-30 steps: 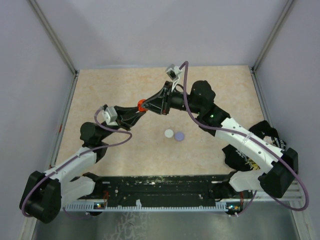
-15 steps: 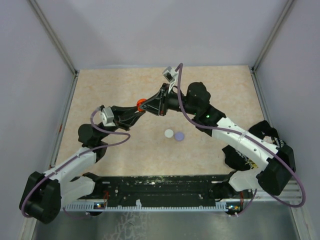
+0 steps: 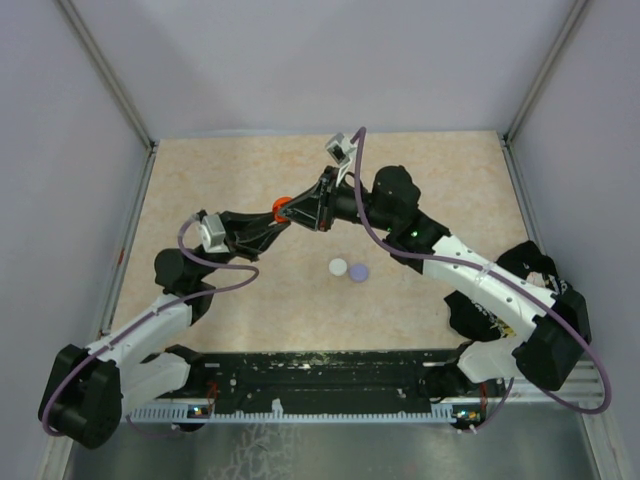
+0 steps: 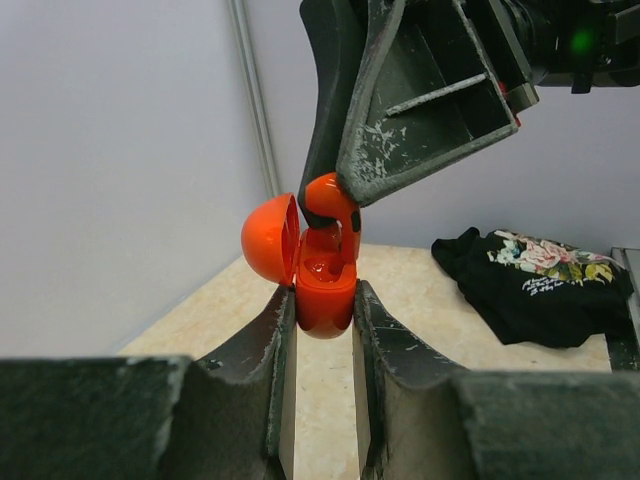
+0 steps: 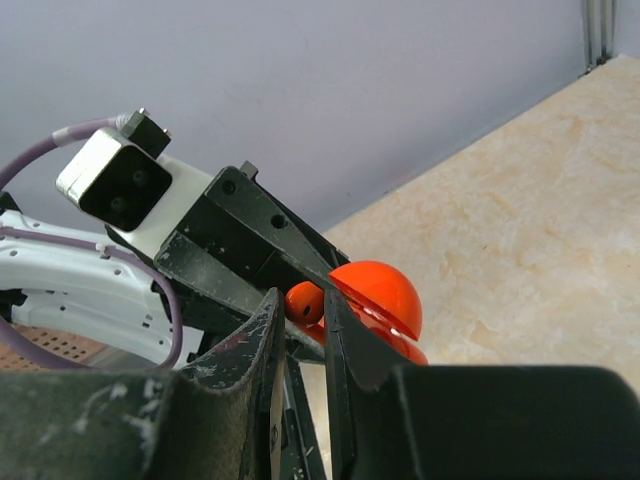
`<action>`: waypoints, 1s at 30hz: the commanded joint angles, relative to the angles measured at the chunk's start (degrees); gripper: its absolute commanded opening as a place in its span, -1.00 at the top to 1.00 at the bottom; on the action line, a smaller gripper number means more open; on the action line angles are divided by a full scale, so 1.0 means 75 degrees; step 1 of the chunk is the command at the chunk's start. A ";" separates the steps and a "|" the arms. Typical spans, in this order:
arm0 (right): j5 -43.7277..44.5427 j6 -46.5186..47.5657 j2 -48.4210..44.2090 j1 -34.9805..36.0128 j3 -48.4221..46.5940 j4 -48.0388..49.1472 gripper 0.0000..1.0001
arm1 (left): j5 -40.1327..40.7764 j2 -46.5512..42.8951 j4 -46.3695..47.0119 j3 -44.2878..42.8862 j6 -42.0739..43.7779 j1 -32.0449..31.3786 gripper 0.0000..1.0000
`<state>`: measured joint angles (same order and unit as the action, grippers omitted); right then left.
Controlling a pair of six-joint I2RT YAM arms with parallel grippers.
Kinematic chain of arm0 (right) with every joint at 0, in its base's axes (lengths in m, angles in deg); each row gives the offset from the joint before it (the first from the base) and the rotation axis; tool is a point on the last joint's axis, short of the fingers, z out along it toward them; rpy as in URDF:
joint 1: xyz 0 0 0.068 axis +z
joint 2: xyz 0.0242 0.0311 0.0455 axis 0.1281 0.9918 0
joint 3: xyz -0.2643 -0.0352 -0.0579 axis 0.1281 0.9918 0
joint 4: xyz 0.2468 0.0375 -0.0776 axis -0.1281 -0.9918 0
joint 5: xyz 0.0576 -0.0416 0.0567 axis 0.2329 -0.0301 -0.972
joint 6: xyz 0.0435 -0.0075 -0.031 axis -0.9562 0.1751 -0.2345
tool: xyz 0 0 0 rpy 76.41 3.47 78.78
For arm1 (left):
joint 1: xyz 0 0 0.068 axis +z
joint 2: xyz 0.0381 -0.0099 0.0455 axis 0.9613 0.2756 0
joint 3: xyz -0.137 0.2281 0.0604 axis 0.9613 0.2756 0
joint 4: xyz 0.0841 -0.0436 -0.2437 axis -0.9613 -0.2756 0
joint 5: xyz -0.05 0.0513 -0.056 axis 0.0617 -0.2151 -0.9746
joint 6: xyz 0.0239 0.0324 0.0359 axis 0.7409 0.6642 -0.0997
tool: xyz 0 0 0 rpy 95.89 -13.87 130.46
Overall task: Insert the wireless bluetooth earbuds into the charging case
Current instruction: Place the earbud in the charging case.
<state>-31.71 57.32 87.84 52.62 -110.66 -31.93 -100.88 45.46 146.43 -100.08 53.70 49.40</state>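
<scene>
2 arms reach inward and meet, raised above the table [image 3: 220,170] left of centre. Left gripper [image 4: 322,312] pinches 1 red charging case [image 4: 325,285] upright, lid [image 4: 268,238] hinged open. Right gripper [image 5: 300,305], about level, pinches 1 red earbud [image 4: 328,200], its lower end in the case's mouth.

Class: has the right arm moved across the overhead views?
Yes. The right arm has shifted slightly left, its dark joint closer to the lavender disc's line.

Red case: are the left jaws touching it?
Touching. Left wrist view: both jaws press flat against the red case, one each side, no gap.
</scene>
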 commanded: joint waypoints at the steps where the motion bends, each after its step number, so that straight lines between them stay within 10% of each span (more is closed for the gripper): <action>1: 0.0025 -0.0101 -0.0090 0.0060 -0.0025 0.0652 1.00 | -0.0225 -0.0138 0.0369 -0.0114 -0.0091 0.0032 0.93; 30: 0.0890 0.0042 -0.0225 0.0060 0.0168 -0.0369 0.86 | -0.0013 -0.0221 0.0741 0.0064 -0.0252 0.0030 0.93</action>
<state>-28.10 57.03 87.70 52.88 -110.31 -33.16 -100.79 45.24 146.78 -99.42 52.68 49.40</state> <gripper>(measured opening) 0.174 0.282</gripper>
